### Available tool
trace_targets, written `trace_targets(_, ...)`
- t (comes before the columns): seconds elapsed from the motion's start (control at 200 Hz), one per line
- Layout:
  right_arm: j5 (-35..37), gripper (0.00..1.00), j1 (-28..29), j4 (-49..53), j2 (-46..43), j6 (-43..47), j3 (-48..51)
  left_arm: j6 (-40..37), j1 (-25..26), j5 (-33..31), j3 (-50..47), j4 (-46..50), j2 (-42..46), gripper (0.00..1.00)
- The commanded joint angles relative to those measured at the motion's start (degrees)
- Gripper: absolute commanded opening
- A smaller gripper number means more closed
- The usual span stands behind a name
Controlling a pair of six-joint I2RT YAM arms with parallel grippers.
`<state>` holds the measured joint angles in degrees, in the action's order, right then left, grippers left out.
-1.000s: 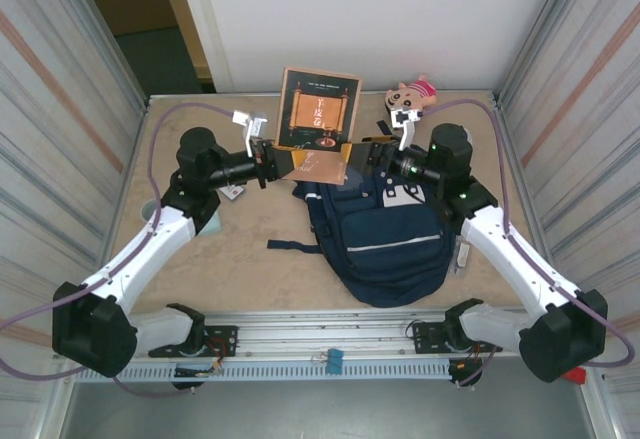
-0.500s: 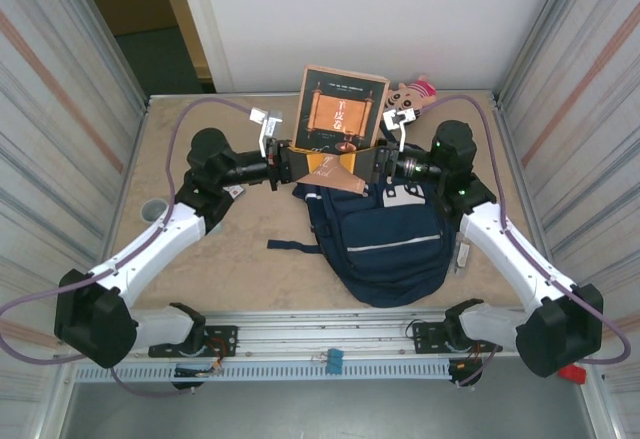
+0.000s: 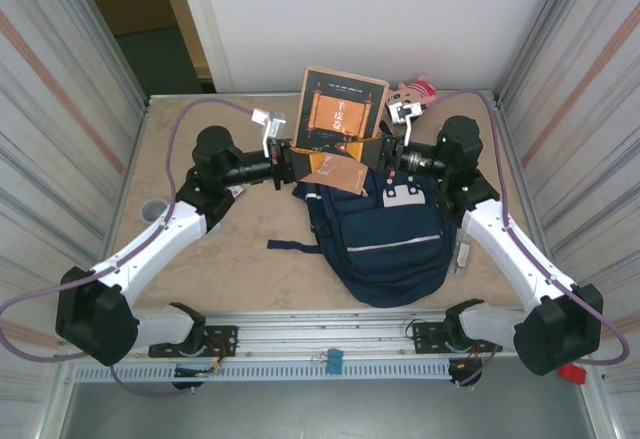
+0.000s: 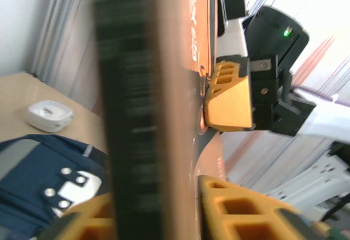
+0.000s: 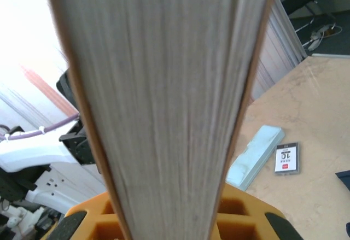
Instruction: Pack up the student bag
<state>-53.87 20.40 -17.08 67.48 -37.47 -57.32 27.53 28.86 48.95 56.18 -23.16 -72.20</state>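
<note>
**Top external view.** A book (image 3: pixel 343 109) is held upright above the far end of the student bag (image 3: pixel 390 244). The bag lies flat on the surface (image 3: pixel 230 259), its long axis running far to near, offset toward the right arm. The left tool (image 3: pixel 293 162) is set at the book's left edge and the right tool (image 3: pixel 377 151) at its right edge. The bag's top lies directly below the book, and the right tool is judged the nearer to it. Whether the bag's mouth is open cannot be told.

**Left wrist view.** The book's edge is flanked by the left tool's fingers (image 4: pixel 246 218). Whether they press on it cannot be told. The bag is seen below.

**Right wrist view.** The page edge is pinched between the right tool's fingers (image 5: pixel 243 210).

A straight descent, lower edge first, is judged to be required.
</note>
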Motion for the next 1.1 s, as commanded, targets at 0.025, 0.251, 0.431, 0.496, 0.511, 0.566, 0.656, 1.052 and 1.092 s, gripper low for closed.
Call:
trace_targets(0.025, -1.45, 0.00, -1.95, 8.98, -3.01, 16.65, -2.90, -16.64, -0.79, -1.44, 3.24, 13.97, 4.15, 0.69)
trace_targets(0.251, 10.78, 0.00, 2.72, 50.13, -4.68, 68.08, -9.53, -55.57, -1.00, -7.03, 9.40, 44.70, 7.36, 0.85)
trace_targets(0.431, 22.51, 0.00, 5.11, 56.21, -3.60, 82.59, -9.50, -69.45, -0.92, -14.21, 10.17, 51.90, 9.52, 0.88)
trace_targets(0.496, 28.49, 0.00, 7.28, 56.88, -2.86, 86.25, -9.30, -71.20, -0.67, -15.35, 10.17, 52.50, 9.80, 0.91)
trace_targets(0.511, 29.50, 0.00, 7.69, 56.97, -2.61, 86.90, -9.30, -71.47, -0.53, -15.38, 10.17, 52.61, 9.74, 0.92)
trace_targets(0.566, 32.84, 0.00, 9.36, 57.38, -1.81, 88.89, -9.61, -72.61, 0.48, -14.61, 10.17, 53.55, 9.30, 0.92)
trace_targets(0.656, 33.27, 0.00, 10.82, 57.49, -0.54, 90.34, -10.52, -73.58, 3.29, -14.84, 10.27, 54.98, 7.25, 0.91)
trace_targets(1.052, 25.29, 0.03, 11.82, 59.11, 2.88, 91.21, -14.31, -67.34, 6.63, -11.88, 10.09, 47.55, 0.61, 0.09)
trace_targets(1.092, 24.67, 0.10, 10.98, 58.33, 2.30, 89.89, -13.99, -65.15, 4.73, -8.74, 9.83, 46.16, 0.84, 0.00)
